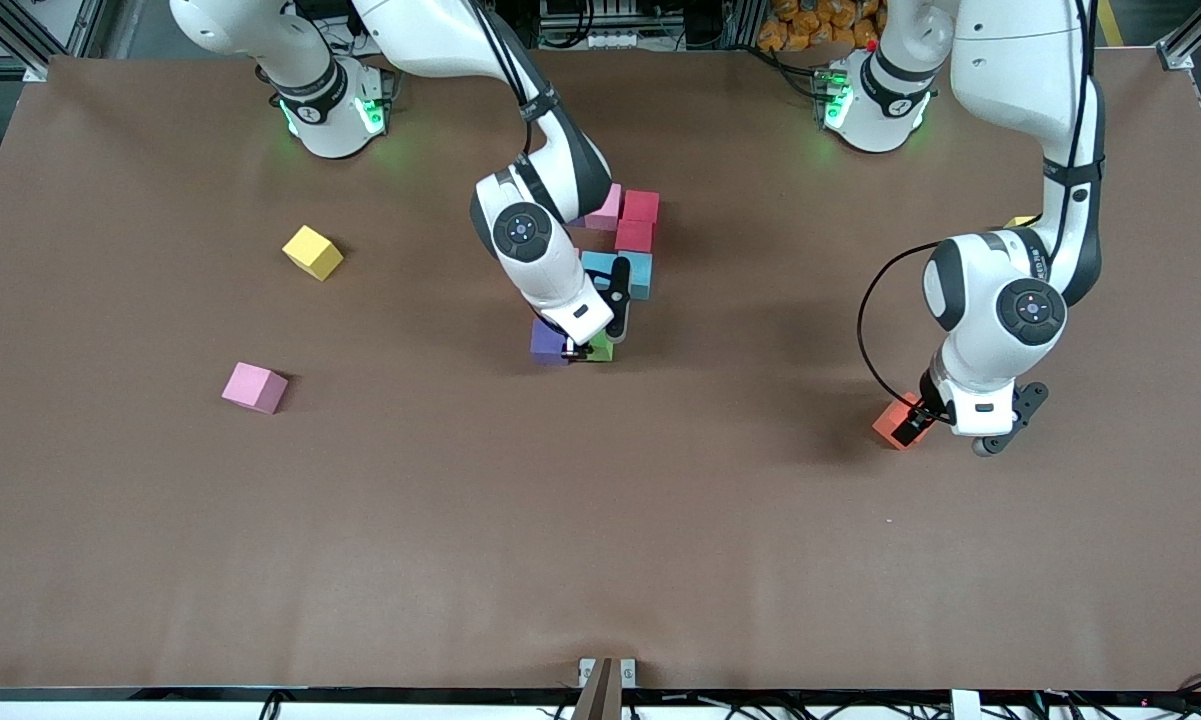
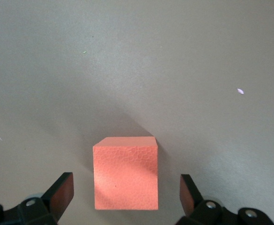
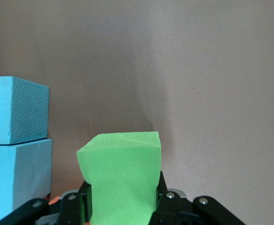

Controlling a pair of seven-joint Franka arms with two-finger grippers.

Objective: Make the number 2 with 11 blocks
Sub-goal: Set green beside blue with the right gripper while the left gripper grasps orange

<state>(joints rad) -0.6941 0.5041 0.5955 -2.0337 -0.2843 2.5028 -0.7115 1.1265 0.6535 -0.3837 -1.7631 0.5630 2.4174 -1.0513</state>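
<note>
A partly built figure of blocks lies mid-table: a pink block (image 1: 606,208), two red blocks (image 1: 640,207) (image 1: 634,236), two light blue blocks (image 1: 624,270) (image 3: 15,117) and a purple block (image 1: 548,340). My right gripper (image 1: 582,350) (image 3: 123,201) is shut on the green block (image 1: 601,349) (image 3: 120,176), squeezing it, right beside the purple one at the figure's nearer end. Toward the left arm's end, my left gripper (image 1: 920,415) (image 2: 126,194) is open, its fingers on either side of an orange block (image 1: 898,422) (image 2: 125,174) without touching it.
A loose pink block (image 1: 254,387) and a yellow cube (image 1: 312,252) lie toward the right arm's end. Another yellow cube (image 1: 1022,221) peeks out by the left arm. The right arm hides part of the figure.
</note>
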